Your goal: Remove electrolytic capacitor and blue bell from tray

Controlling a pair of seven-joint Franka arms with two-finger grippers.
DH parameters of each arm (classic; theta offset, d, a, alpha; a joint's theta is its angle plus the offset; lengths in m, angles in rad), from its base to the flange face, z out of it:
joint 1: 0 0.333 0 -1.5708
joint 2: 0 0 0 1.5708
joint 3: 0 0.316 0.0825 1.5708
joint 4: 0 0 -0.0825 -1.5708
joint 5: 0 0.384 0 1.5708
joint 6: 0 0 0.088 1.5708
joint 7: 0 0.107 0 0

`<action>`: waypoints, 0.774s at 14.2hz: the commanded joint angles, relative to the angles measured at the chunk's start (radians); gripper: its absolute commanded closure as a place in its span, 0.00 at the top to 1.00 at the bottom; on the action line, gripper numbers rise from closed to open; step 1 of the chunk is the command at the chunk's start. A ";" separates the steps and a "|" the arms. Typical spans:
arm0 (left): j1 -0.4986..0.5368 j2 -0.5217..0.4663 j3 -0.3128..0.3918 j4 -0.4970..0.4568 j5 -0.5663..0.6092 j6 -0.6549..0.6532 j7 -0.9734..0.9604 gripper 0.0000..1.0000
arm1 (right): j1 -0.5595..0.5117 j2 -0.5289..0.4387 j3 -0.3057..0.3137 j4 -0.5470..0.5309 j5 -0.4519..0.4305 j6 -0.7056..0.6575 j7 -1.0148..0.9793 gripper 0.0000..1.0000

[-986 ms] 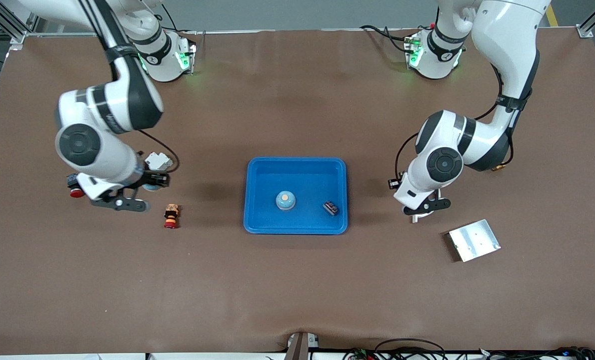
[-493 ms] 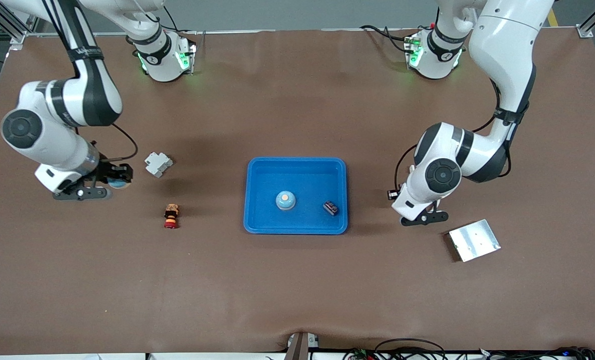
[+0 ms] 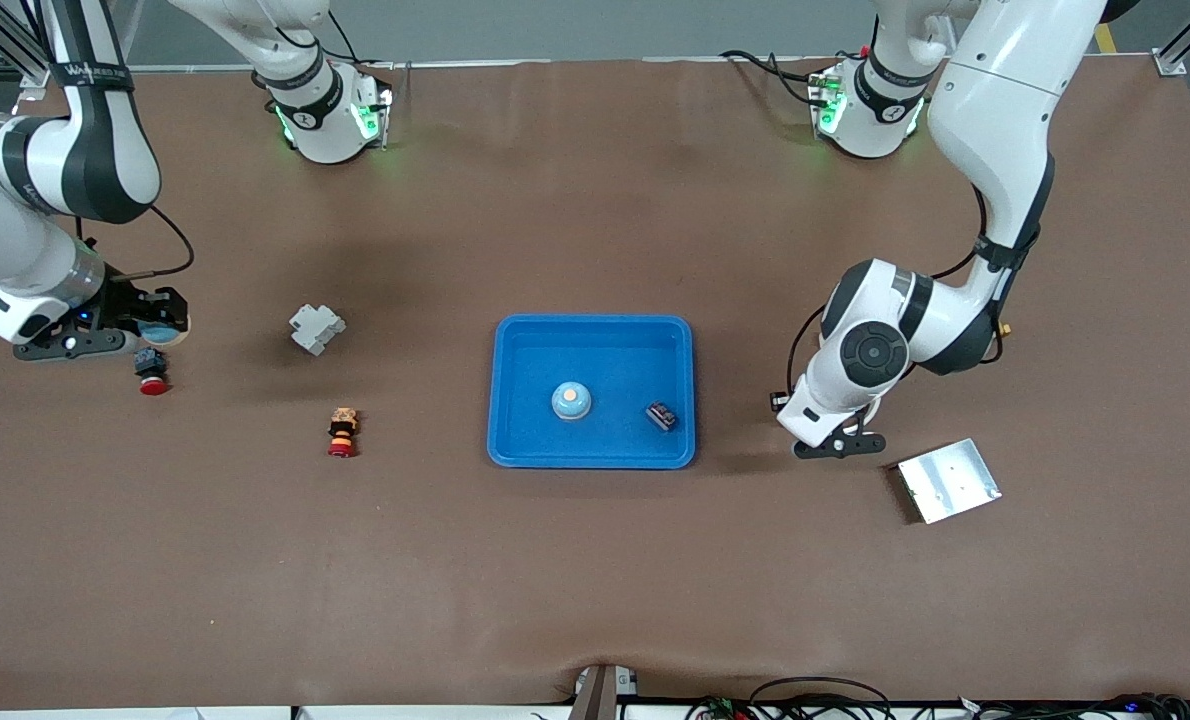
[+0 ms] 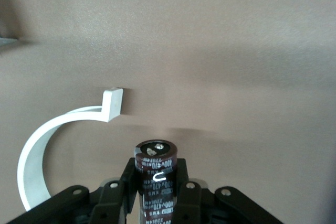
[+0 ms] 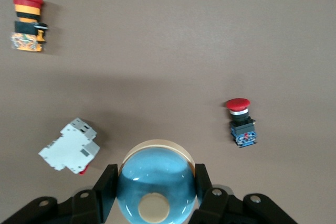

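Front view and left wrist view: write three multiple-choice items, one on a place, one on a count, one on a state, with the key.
1. Where on the table is the metal plate? A toward the right arm's end; B toward the left arm's end; C midway between the bases.
2. How many things lie in the blue tray? A none; B four; C two.
3. The left pincer is: A shut on the capacitor; B open, empty; C shut on a red button.
Key: 1 B, it lies beside the left arm; 2 C, a bell and a dark part; 3 A, the capacitor stands clamped in it.
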 commanded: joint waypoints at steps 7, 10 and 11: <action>0.007 -0.007 -0.002 -0.061 0.045 0.064 0.015 0.04 | -0.112 -0.056 0.016 -0.304 0.026 0.342 -0.104 0.00; 0.007 -0.005 -0.002 -0.069 0.045 0.080 0.015 0.07 | -0.126 -0.046 0.010 -0.326 0.028 0.386 -0.136 0.00; 0.007 -0.002 -0.002 -0.074 0.045 0.087 0.015 0.07 | -0.126 -0.043 0.010 -0.338 0.029 0.403 -0.136 0.00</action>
